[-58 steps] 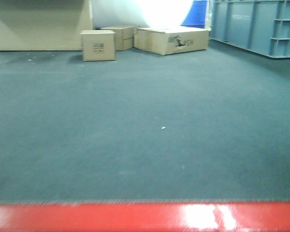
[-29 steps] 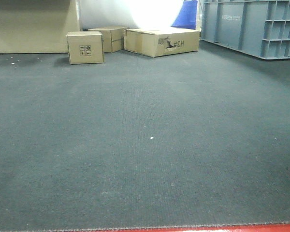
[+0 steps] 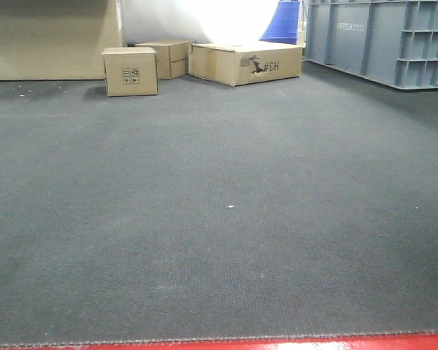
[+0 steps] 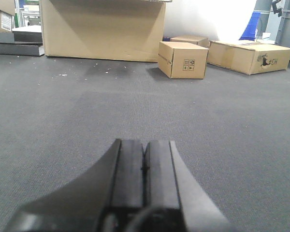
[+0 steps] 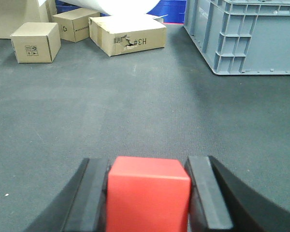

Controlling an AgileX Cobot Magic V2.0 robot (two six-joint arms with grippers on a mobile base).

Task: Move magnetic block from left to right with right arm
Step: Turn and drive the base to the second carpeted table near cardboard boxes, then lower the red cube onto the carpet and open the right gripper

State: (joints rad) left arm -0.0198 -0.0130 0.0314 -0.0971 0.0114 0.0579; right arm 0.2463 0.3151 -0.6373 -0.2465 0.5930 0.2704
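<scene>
In the right wrist view the magnetic block [image 5: 147, 198], a plain red cube, sits between the two black fingers of my right gripper [image 5: 148, 164]. The gripper is shut on it, and the pads [image 5: 208, 193] press its left and right faces above the dark carpet. My left gripper [image 4: 145, 145] is shut with its pads touching and nothing between them, and it hovers low over the carpet. Neither gripper nor the block shows in the front view.
Dark grey carpet [image 3: 219, 219] fills the floor. Three brown cardboard boxes [image 3: 131, 71] stand at the far back beside a large box [image 4: 104, 29]. A grey plastic crate [image 5: 246, 34] is at the right. A thin red strip [image 3: 277, 343] runs along the front view's bottom edge.
The front view has shifted: the wide red band at the bottom has shrunk to a thin strip, and the boxes sit further left than a second ago.
</scene>
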